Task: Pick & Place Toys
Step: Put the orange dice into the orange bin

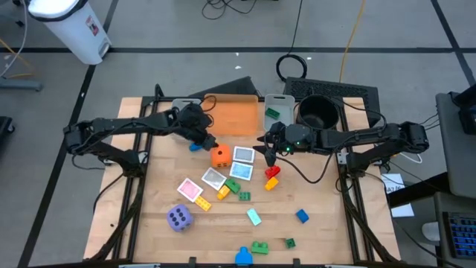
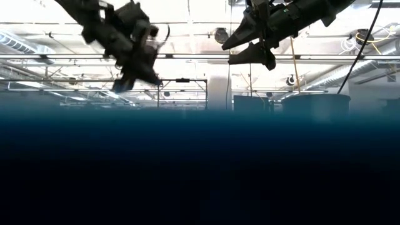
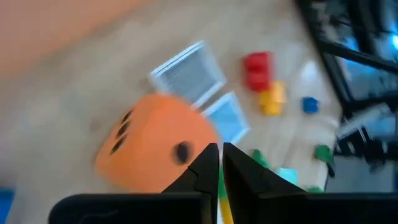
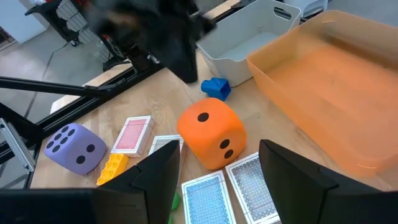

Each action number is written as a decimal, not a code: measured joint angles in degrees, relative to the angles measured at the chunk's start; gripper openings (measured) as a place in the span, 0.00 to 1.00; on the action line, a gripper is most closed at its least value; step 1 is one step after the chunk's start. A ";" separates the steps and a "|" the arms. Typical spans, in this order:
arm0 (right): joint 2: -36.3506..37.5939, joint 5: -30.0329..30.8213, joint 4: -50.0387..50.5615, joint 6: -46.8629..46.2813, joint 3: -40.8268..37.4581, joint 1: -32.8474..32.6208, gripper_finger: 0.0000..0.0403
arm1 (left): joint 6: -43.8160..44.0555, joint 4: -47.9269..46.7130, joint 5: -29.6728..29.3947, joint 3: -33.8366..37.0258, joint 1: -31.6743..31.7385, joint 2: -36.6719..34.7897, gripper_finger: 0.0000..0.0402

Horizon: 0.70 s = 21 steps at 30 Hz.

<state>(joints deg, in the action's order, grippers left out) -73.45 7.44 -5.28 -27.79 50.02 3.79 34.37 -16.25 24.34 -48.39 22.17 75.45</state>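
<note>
Two dark robot arms reach in over a wooden table (image 1: 312,238) strewn with toys; the left gripper (image 1: 202,139) hangs above the table just beside the orange die (image 1: 220,156), fingers pressed together on nothing, with a small blue brick (image 4: 216,88) on the table close by; the right gripper (image 1: 269,152) hovers on the die's other side, above a red brick (image 1: 272,172) stacked against a yellow brick (image 1: 271,182), its fingers (image 4: 292,177) spread apart and empty. The die sits near the orange bin (image 1: 234,115), with several picture cards (image 1: 242,162) touching or just beside it; the purple die (image 1: 178,218) lies well apart toward the table's near edge. More bricks, green and blue, dot the boards; one blue piece at the table's front edge is perhaps not a brick at all.
</note>
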 joint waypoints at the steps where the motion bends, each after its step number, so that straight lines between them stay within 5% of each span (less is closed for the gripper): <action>1: 0.00 0.00 0.00 0.00 0.00 -0.01 0.52 | -2.44 0.24 -0.07 -1.54 -0.61 -0.40 0.08; 7: 0.00 0.00 0.07 0.00 0.00 0.00 0.52 | -15.12 0.25 -0.32 -9.11 -2.37 -2.70 0.12; 12: 0.00 0.00 0.11 0.00 0.00 -0.01 0.52 | -17.55 -0.28 -0.27 -13.94 -1.66 -2.62 0.18; 21: 0.00 0.00 0.35 0.00 0.00 -0.02 0.52 | -22.07 -5.11 -0.06 -18.50 -1.48 -2.37 0.50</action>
<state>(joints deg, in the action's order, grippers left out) -73.45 7.44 -4.93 -27.79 50.02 3.77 12.29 -21.36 24.28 -66.89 20.69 73.08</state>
